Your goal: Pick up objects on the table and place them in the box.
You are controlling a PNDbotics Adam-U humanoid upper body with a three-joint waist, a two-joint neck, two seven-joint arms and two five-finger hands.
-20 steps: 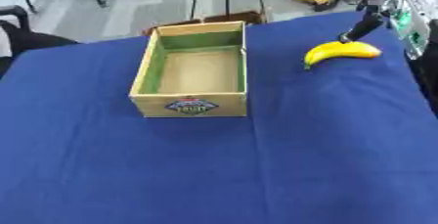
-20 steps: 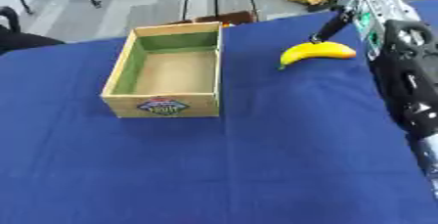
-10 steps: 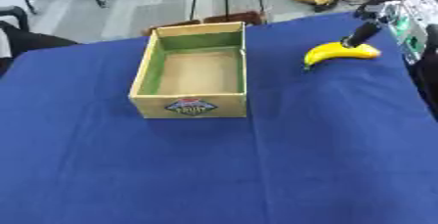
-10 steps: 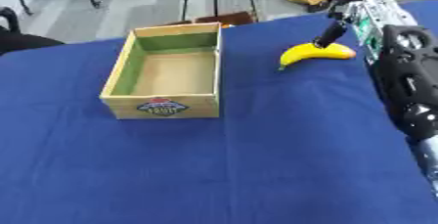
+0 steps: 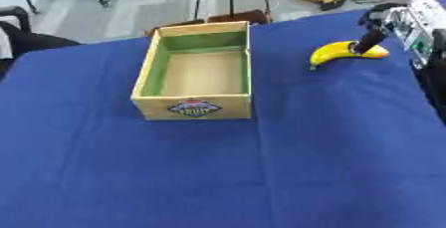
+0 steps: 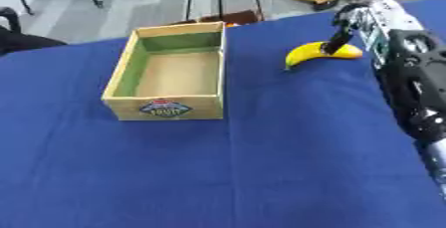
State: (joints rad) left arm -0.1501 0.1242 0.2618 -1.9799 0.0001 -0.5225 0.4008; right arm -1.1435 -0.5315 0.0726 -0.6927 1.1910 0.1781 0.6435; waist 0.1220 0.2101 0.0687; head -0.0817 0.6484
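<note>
Yellow against the blue tabletop (image 5: 261, 172), the banana (image 6: 312, 54) lies to the right of the box (image 5: 198, 70), well apart from it and unmoved over the last second. The right robot hand (image 6: 341, 27) has lowered its dark fingers onto the banana's right end. Whether they have curled round it, I cannot tell; lifting probably comes next. The box is empty.

Label on box (image 5: 195, 108) front, its lettering too blurred to read
</note>
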